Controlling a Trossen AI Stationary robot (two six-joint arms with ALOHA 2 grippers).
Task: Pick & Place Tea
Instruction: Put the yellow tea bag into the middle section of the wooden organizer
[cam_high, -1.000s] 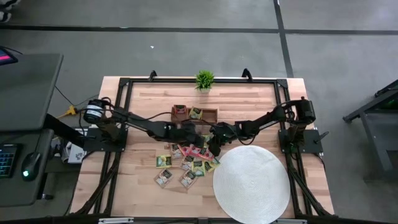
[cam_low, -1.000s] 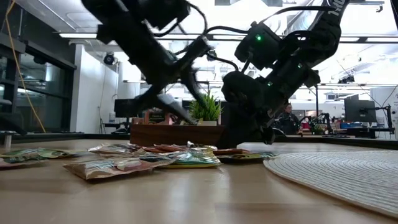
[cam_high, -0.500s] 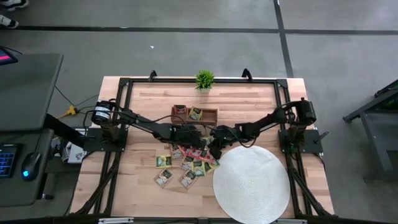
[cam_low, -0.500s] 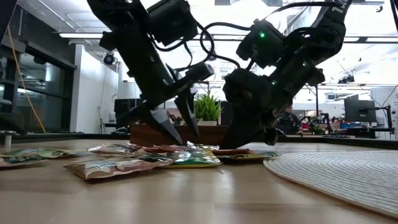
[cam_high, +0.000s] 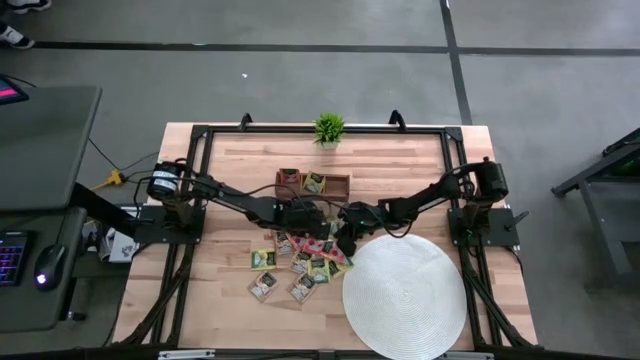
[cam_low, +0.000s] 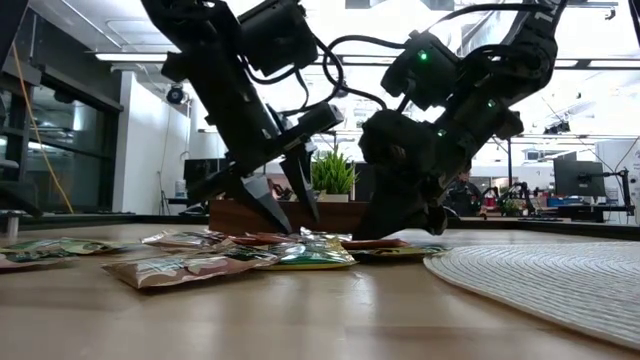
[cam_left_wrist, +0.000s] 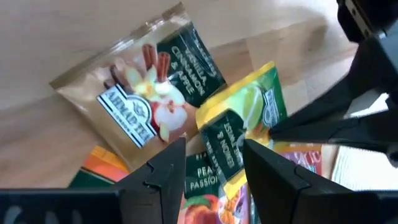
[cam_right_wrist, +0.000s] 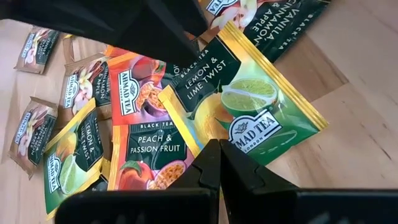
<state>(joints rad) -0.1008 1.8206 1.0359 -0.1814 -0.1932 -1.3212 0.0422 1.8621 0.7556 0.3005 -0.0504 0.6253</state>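
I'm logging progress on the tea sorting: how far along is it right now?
Early. Done: two tea packets lie in the wooden tray. In hand: the right claw is shut on the lemon and lime packet, with the open left claw right above it. Left: the pile of packets on the table.

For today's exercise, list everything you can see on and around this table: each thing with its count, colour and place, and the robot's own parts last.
Tea packets: a dozen or more, yellow, green and pink-red, heaped mid-table; a lemon-and-lime packet lies on top.
Wooden box: one, dark brown, behind the heap, packets inside.
Round mat: one, white, front right.
Potted plant: one, green, back edge.
Table: one, light wood.
Left gripper: dark fingers open, over the heap.
Right gripper: dark fingers shut, at the heap's right side.
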